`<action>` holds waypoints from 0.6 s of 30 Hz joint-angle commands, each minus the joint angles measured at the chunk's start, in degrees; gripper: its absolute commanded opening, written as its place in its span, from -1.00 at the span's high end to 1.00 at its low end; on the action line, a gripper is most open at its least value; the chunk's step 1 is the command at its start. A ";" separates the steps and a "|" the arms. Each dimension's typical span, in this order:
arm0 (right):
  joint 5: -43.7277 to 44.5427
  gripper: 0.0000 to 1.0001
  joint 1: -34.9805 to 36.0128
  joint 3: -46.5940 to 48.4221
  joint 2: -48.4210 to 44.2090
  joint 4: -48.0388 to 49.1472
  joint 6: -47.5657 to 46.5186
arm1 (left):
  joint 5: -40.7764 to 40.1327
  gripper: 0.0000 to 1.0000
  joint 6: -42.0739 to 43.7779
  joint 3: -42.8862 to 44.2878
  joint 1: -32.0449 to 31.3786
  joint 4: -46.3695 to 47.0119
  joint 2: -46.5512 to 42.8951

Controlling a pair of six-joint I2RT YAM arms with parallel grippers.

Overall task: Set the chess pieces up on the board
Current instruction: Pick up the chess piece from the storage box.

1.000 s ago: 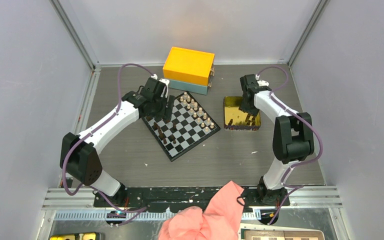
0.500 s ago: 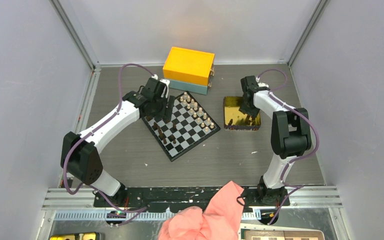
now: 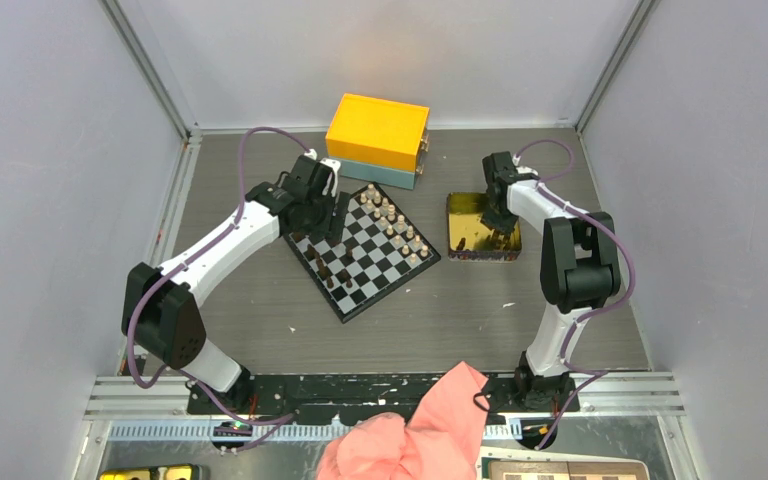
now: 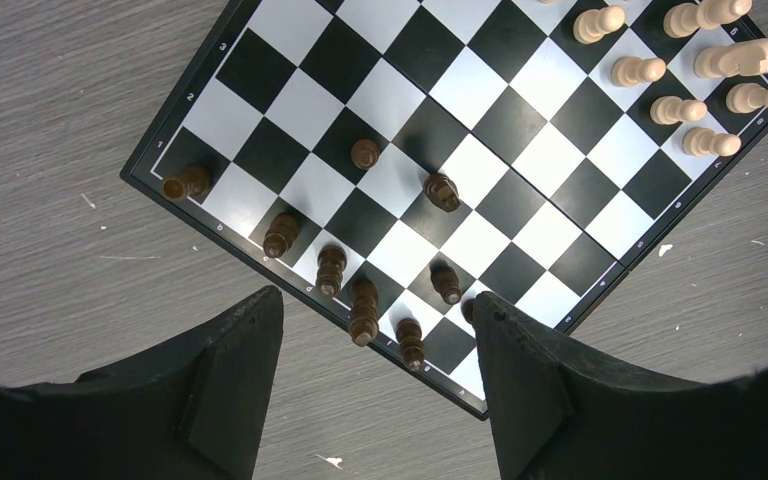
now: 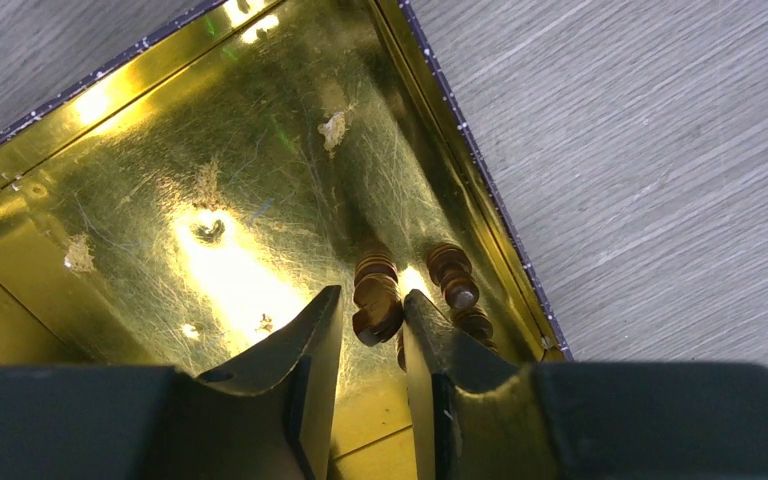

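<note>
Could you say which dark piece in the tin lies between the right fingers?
The piece farther from the tin's rim; its neighbour lies outside the fingers.

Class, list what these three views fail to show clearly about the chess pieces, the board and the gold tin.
- Right wrist view: the right gripper hides the lower part of a dark piece in the gold tin; grip unclear.
- Left wrist view: the left gripper covers an edge of the board; the top edge crops light pieces.
- Top view: piece types are too small to tell.
</note>
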 commanded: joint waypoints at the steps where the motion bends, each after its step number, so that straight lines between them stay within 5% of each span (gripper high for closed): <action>1: 1.36 0.35 -0.27 2.35 -0.51 1.36 0.71 | 0.37 -0.40 0.92 2.06 -0.28 1.09 -0.15; 18: 3.27 0.98 -0.27 3.86 -2.99 0.38 -1.90 | -0.21 -0.40 0.49 1.80 -0.28 1.19 -0.73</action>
